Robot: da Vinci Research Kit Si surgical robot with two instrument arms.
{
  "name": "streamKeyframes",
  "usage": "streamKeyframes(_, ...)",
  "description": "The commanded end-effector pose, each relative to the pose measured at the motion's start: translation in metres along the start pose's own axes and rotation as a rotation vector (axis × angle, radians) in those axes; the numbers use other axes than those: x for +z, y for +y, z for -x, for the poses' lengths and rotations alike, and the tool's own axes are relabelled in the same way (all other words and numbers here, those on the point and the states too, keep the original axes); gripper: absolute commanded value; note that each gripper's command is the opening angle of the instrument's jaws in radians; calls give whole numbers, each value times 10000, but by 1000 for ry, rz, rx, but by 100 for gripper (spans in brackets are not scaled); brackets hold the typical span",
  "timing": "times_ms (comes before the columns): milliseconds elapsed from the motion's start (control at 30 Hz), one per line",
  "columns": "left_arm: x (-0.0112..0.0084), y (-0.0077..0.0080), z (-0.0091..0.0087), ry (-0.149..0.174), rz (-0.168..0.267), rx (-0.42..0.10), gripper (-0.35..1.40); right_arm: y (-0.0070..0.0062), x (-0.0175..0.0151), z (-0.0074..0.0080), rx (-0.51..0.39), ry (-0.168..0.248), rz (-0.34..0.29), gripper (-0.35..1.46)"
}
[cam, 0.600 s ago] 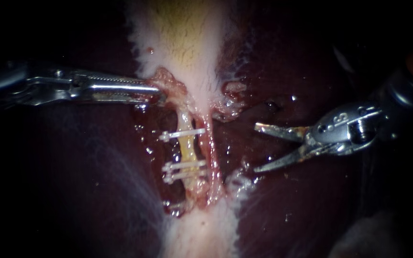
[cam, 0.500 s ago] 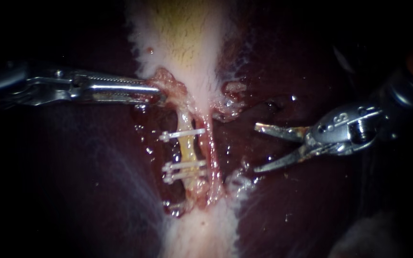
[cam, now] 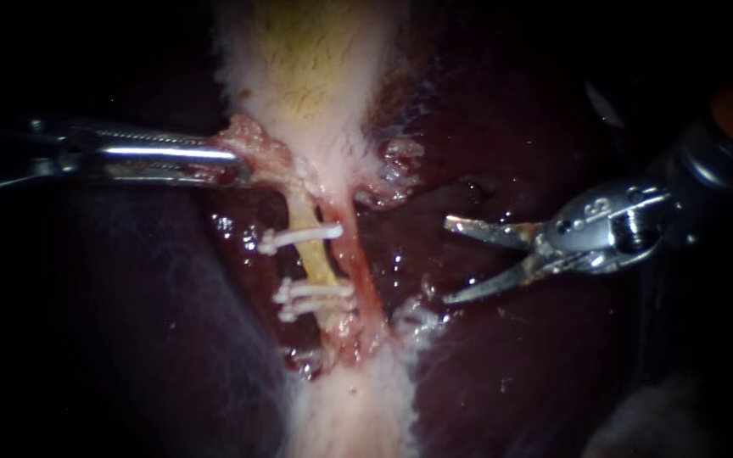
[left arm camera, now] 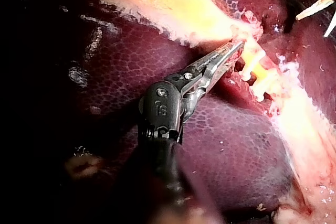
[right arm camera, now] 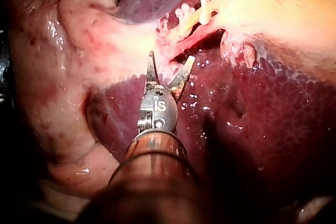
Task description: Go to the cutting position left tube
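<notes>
The left tube (cam: 314,254), a thin, yellowish, waxy strand, is running down the middle of the endoscope view, from the gallbladder (cam: 307,76) toward the pale tissue below. White plastic clips are crossing it: an upper clip (cam: 300,237) and a lower pair of clips (cam: 311,298) sitting close together, with a bare stretch of tube showing between them. A second tube (cam: 358,271), redder and wetter, is lying just beside it on the right.

The right instrument (cam: 450,261) is pointing at the tubes from over the liver (cam: 129,339), clearly apart from them. Its two narrow, pointed metal blades are standing wide apart in a V, gripping nothing; the right wrist view shows the same spread (right arm camera: 171,59).

The left instrument (cam: 235,165) is reaching in just above the left tube. Its long, toothed jaws are lying closed on ragged pink tissue at the gallbladder's lower end, as the left wrist view also shows (left arm camera: 233,50). The liver all around is looking dark maroon, smooth and glistening.
</notes>
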Motion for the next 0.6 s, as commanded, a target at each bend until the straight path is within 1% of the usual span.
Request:
streamKeyframes(33, 1, 0, 0, 1, -1, 3, -35, -1, 6, -1, 9, 0, -20, 145)
streamKeyframes(167, 4, 0, 0, 1, -3, 4, -35, -7, 34, -1, 15, -1, -39, 145)
streamKeyframes(367, 6, 2, 0, 2, -4, 4, -35, -14, 75, 6, 31, -6, -75, 145)
streamKeyframes(433, 6, 2, 0, 2, -4, 4, -35, -15, 85, 8, 24, -7, -82, 145)
streamKeyframes(500, 6, 3, 0, 2, -4, 4, -35, -14, 95, 10, 36, -12, -88, 145)
streamKeyframes(600, 6, 4, -1, 2, -4, 4, -35, -10, 107, 14, 42, -15, -93, 145)
